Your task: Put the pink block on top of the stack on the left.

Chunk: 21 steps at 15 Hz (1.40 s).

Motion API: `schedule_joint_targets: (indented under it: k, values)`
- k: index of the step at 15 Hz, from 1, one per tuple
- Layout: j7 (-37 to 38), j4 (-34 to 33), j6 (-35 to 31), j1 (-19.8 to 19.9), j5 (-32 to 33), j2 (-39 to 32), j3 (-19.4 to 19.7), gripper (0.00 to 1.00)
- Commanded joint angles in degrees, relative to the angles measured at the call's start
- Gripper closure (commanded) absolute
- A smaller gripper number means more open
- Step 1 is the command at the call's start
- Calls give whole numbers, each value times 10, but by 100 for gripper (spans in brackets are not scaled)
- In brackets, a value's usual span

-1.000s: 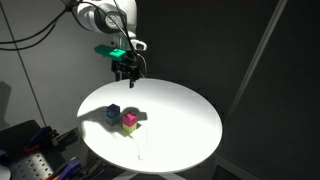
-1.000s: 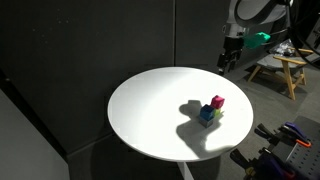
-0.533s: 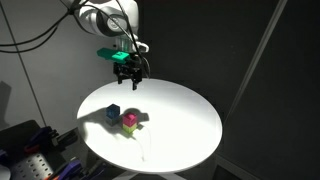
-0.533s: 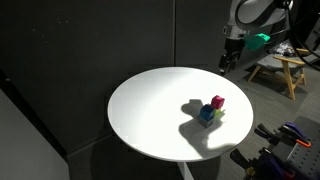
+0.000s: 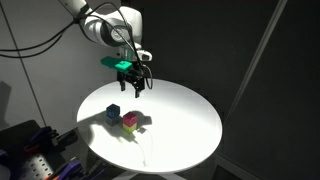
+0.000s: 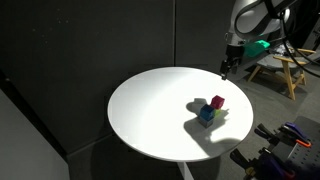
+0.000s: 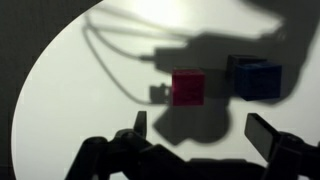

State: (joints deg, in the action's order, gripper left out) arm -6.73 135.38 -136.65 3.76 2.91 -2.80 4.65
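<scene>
The pink block sits on top of a yellow-green cube near the middle of the round white table. The blue stack stands right beside it. Both also show in an exterior view, pink block and blue stack. In the wrist view the pink block lies ahead of my fingers, with the blue stack to its right. My gripper hangs open and empty in the air above the table's far edge, apart from the cubes; it also shows in an exterior view and the wrist view.
The table stands before dark curtains. A wooden chair stands behind the table, and equipment sits low beside the table. The arm throws a large shadow across the tabletop around the cubes.
My gripper has moved down and a little toward the cubes, staying open. The cubes have not moved.
</scene>
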Motion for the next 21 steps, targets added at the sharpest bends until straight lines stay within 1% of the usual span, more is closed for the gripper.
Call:
schedule_joint_targets:
  k: [1,3,13,21]
  values:
    - [10,2,-11,6,6,-11,3,0]
    - [0,-1,-1,4,0,-12,0,0]
    - [0,-1,-1,4,0,-16,0,0]
    - [4,-2,-31,1,-3,-40,-7,0]
